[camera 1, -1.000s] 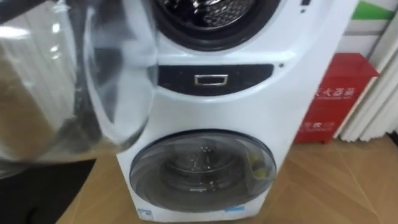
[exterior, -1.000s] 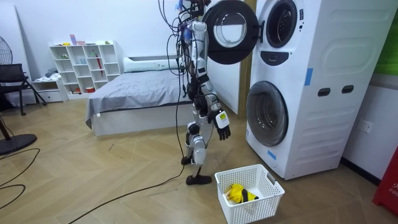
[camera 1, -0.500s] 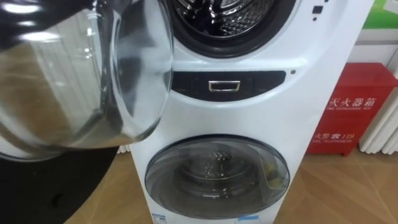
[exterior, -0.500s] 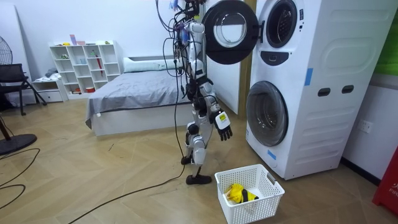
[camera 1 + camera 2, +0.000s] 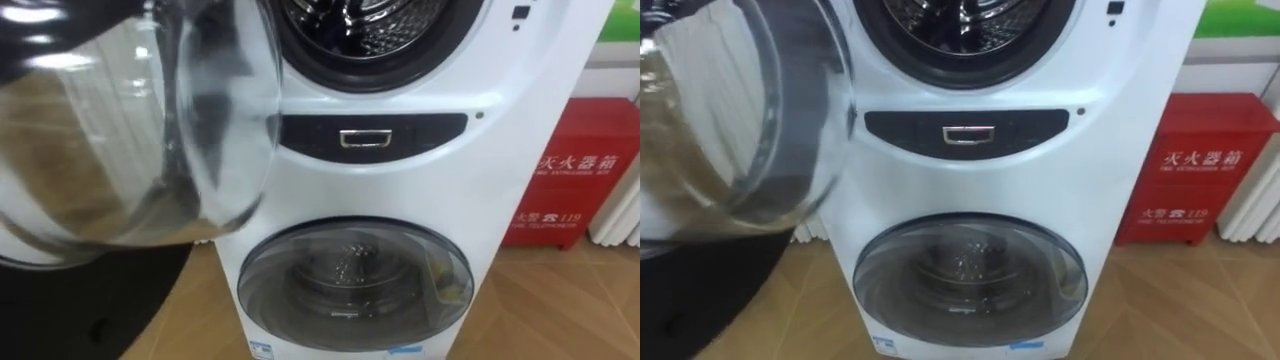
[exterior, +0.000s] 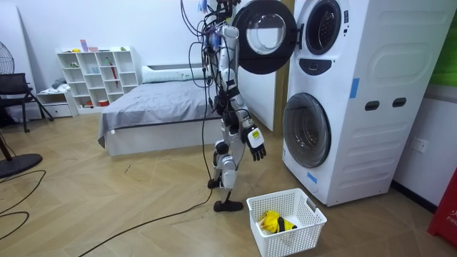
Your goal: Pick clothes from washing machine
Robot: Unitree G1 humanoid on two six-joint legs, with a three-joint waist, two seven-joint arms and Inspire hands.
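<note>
I stand facing two stacked white washing machines (image 6: 357, 100). The upper machine's round door (image 5: 150, 130) hangs open at my left, close to my head; its glass bowl covers the left of the eye views. The upper drum (image 5: 370, 25) lies open, and the part I see is bare ribbed metal. The lower machine's door (image 5: 355, 280) is closed. A white basket (image 6: 314, 210) on the floor near my feet holds a yellow garment (image 6: 270, 220). My right hand (image 6: 255, 143) hangs by my thigh, fingers relaxed and holding nothing.
A red cabinet (image 5: 580, 190) stands on the floor right of the machines. Behind me are a grey bed (image 6: 157, 107), a white shelf unit (image 6: 96, 78) and a floor fan (image 6: 7, 164). Wooden floor lies between the basket and the bed.
The eye view has shifted, so the machines now sit further right and lower; that is the camera's own move. My body has swayed slightly, and my right hand hangs as before.
</note>
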